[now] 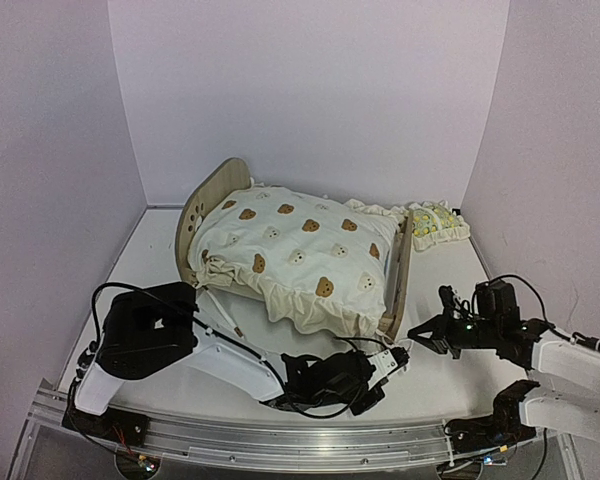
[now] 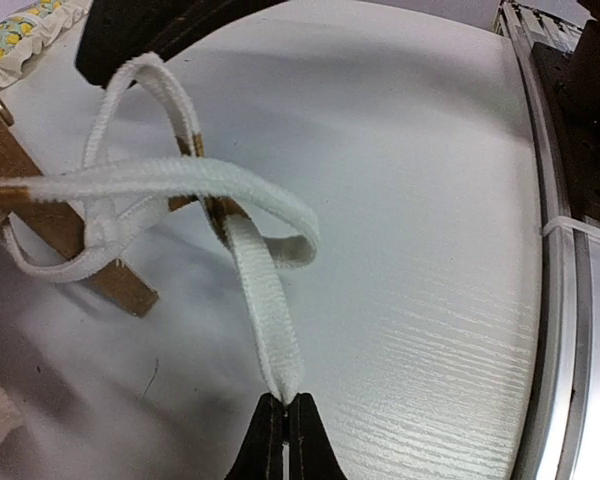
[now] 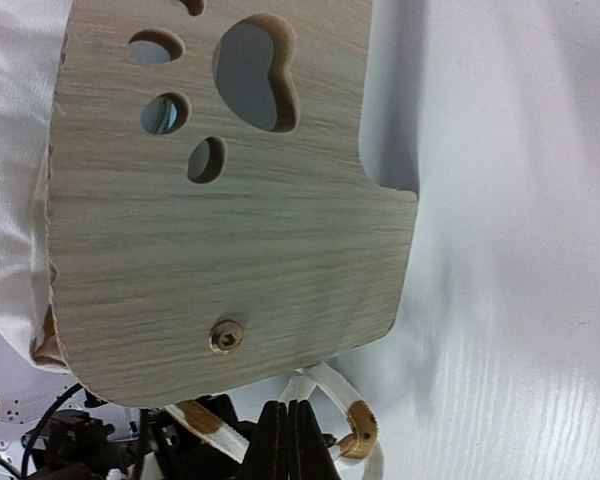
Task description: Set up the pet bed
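The pet bed (image 1: 208, 205) stands mid-table with a cream bear-print cushion (image 1: 300, 250) lying over it. White tie straps with brown patches (image 2: 180, 180) loop around the leg (image 2: 105, 275) of its near end board (image 3: 230, 230). My left gripper (image 1: 397, 358) is low by that corner, shut on one strap end (image 2: 270, 330) that runs taut to its tips (image 2: 283, 400). My right gripper (image 1: 413, 334) faces the same corner from the right. It is shut (image 3: 295, 408) on the other strap (image 3: 325, 378), just under the board.
A lemon-print pillow (image 1: 438, 222) lies at the back right beside the bed. The metal rail (image 1: 280, 445) runs along the near table edge, close to the left arm. White walls (image 1: 310, 90) enclose the table on three sides.
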`<state>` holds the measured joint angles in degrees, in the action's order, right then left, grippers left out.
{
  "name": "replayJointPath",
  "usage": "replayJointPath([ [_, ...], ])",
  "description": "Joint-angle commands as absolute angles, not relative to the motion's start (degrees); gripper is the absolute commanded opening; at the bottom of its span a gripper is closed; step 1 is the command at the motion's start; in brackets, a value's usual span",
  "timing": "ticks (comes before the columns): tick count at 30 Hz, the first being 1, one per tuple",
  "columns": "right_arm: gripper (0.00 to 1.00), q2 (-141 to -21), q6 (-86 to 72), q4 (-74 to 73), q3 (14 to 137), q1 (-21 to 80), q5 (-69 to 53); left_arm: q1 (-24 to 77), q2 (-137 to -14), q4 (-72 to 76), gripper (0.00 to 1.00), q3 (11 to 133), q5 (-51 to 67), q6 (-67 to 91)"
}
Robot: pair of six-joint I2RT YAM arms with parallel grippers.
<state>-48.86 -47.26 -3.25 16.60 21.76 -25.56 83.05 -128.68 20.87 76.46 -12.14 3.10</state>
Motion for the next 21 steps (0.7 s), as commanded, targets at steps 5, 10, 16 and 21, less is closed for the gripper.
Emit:
replayJointPath([
  [5,0.00,-44.20,-42.49,-15.25,22.53,21.68,-12.85,83.20,-120.36,22.55,0.00,71.39,-13.52,4.75],
  [10,0.00,-43.31,-41.40,-18.16,24.51,21.69,-7.09,83.20,-118.02,22.76,0.00,69.00,-14.71,4.57],
  [16,0.00,-45.58,-41.78,-18.14,25.61,21.63,-3.88,83.16,-115.64,22.97,0.00,66.43,-17.45,4.17],
  [21,0.00,-47.54,-41.76,-17.18,27.17,21.67,-2.45,82.91,-114.56,20.90,0.00,66.22,-21.78,3.61],
])
